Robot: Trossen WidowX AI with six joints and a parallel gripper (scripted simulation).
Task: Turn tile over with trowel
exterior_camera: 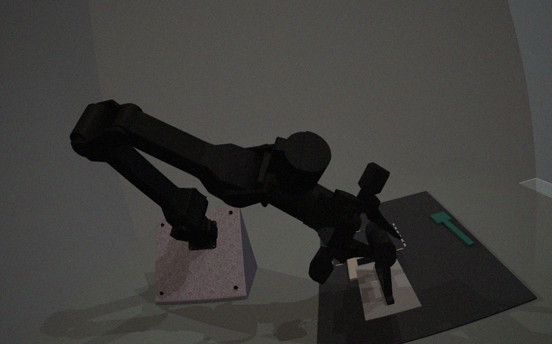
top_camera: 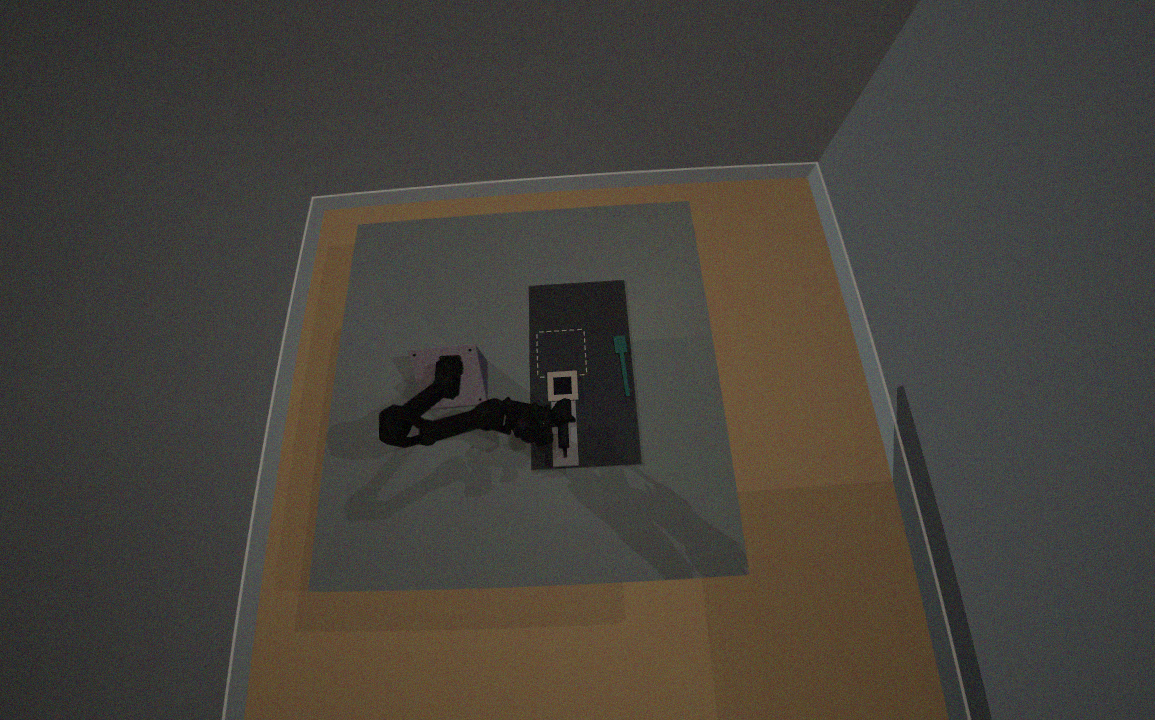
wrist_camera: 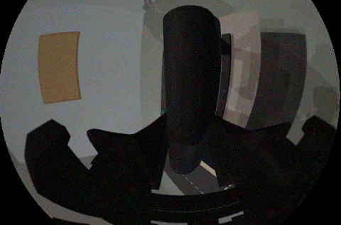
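The tile [top_camera: 562, 385] [exterior_camera: 352, 270] is a cream square with its dark mark facing up. It lies flat on the dark mat [top_camera: 603, 429] [exterior_camera: 461, 278], mostly just outside the dashed outline [top_camera: 560, 330]. My gripper [top_camera: 560, 413] [exterior_camera: 376, 241] [wrist_camera: 186, 113] is shut on the thick black handle of the trowel. The trowel's pale flat blade [top_camera: 568, 457] [exterior_camera: 404, 295] [wrist_camera: 245, 28] is low over the mat, at the tile's side away from the outline. In the exterior view the blade and handle hide most of the tile. Whether the blade touches the tile or mat, I cannot tell.
A teal spatula-like tool [top_camera: 624, 367] [exterior_camera: 453, 229] lies on the mat near its far long edge. The arm's speckled pink base block [top_camera: 470, 358] [exterior_camera: 226, 256] stands on the table beside the mat. An orange panel [wrist_camera: 58, 67] shows on the wall.
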